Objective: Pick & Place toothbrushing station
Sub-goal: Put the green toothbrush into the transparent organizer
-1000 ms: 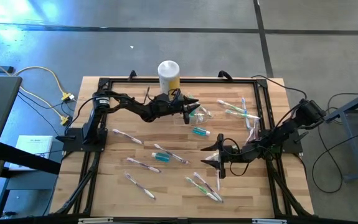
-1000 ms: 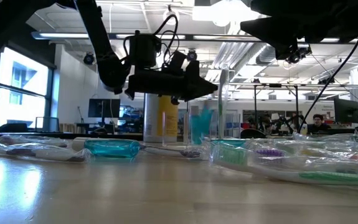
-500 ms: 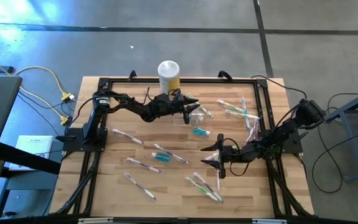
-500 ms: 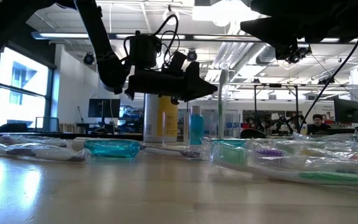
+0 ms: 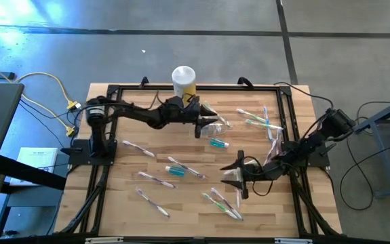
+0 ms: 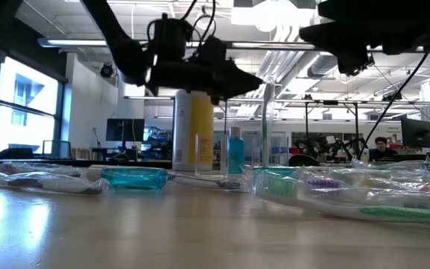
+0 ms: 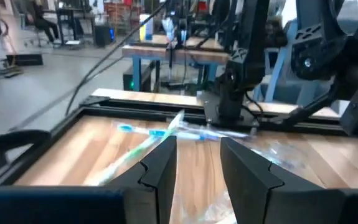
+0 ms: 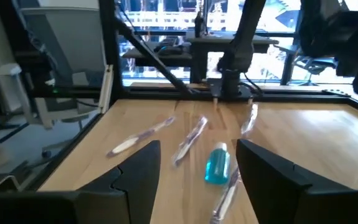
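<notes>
One yellow canister (image 5: 184, 81) and two small blue bottles (image 5: 218, 143) stand out among many wrapped toothbrushes (image 5: 139, 148), too glare-blurred to count. The clear toothbrushing station (image 5: 216, 124) sits just beside the left gripper (image 5: 203, 122), barely visible. Both the left and right gripper (image 5: 232, 177) hover with fingers apart, holding nothing.

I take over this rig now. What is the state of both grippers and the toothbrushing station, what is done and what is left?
Left gripper: open, empty, raised over the table's far middle, near the yellow canister.
Right gripper: open, empty, waiting over the near right part.
Toothbrushing station: on the table just beyond the left gripper's tips, not gripped.
Done: one small blue bottle is in the station.
Left: put the remaining items in the station.
</notes>
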